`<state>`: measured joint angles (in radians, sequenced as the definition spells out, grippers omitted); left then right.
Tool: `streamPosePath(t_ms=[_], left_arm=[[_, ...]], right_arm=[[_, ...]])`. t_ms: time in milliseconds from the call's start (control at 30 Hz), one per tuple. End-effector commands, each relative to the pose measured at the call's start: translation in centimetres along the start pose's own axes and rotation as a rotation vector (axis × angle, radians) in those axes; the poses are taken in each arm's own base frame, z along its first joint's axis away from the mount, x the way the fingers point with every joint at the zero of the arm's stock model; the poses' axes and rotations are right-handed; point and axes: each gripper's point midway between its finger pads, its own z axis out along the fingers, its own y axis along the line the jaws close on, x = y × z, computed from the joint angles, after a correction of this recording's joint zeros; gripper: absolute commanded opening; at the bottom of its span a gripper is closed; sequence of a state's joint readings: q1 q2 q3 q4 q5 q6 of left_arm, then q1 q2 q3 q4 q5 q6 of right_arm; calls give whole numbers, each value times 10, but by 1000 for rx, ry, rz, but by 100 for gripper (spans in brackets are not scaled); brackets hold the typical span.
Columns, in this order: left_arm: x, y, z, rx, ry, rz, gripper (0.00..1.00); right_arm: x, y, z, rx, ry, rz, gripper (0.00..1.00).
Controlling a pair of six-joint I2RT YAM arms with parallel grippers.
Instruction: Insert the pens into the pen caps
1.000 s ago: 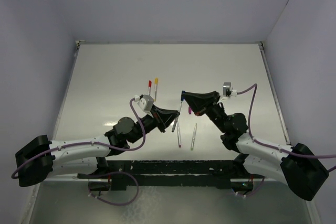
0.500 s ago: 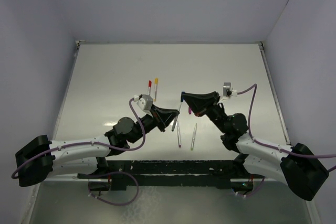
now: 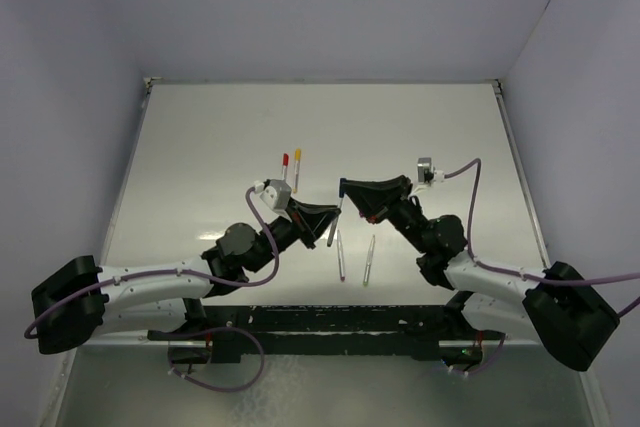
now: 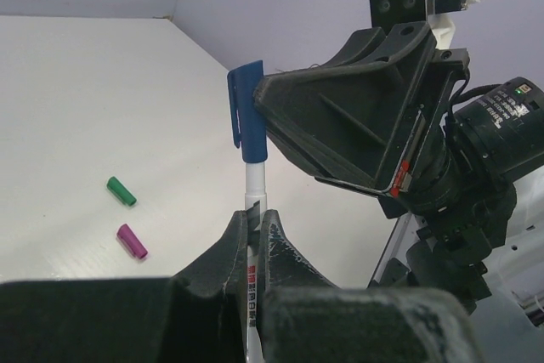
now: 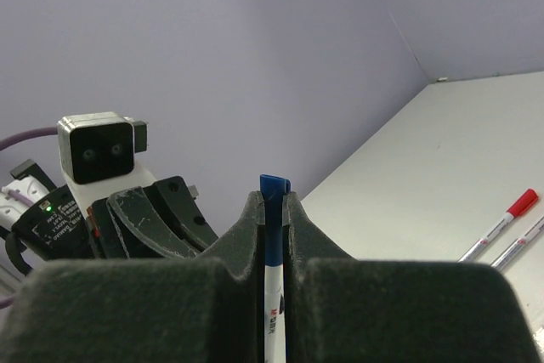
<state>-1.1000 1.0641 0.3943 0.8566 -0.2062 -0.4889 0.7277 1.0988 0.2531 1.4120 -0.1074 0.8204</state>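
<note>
My left gripper [image 3: 329, 231] [image 4: 253, 214] is shut on a white pen [image 4: 255, 189] and holds it above the table. The blue cap [image 4: 252, 121] sits over the pen's upper end. My right gripper [image 3: 344, 190] [image 5: 272, 198] is shut on that blue cap [image 5: 274, 210], with the pen's body [image 5: 274, 312] running down between its fingers. Two uncapped pens [image 3: 340, 255] [image 3: 369, 259] lie on the table below the grippers. A green cap [image 4: 121, 191] and a purple cap [image 4: 132, 241] lie loose on the table.
Two capped pens, one red [image 3: 285, 169] and one yellow-orange [image 3: 297, 166], lie side by side behind the left gripper; the red one shows in the right wrist view [image 5: 501, 225]. The two grippers face each other almost touching. Walls enclose the table [image 3: 200, 147] on three sides.
My right gripper has shifted a little to the left, toward the left gripper, with the blue cap in it. The left arm has barely moved.
</note>
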Motion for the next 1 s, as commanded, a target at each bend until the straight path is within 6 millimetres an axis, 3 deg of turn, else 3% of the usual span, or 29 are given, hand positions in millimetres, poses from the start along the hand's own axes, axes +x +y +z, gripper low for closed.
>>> streamPosePath(t_ms=[0, 600, 967], left_arm=[[-49, -21, 8, 60, -157, 9, 0], [-92, -5, 24, 46, -229, 72, 0], [-115, -2, 42, 35, -257, 142, 0]], right_arm=[[0, 14, 0, -70, 4, -2, 0], [49, -6, -16, -21, 196, 52, 0], [82, -37, -24, 130, 369, 24, 0]])
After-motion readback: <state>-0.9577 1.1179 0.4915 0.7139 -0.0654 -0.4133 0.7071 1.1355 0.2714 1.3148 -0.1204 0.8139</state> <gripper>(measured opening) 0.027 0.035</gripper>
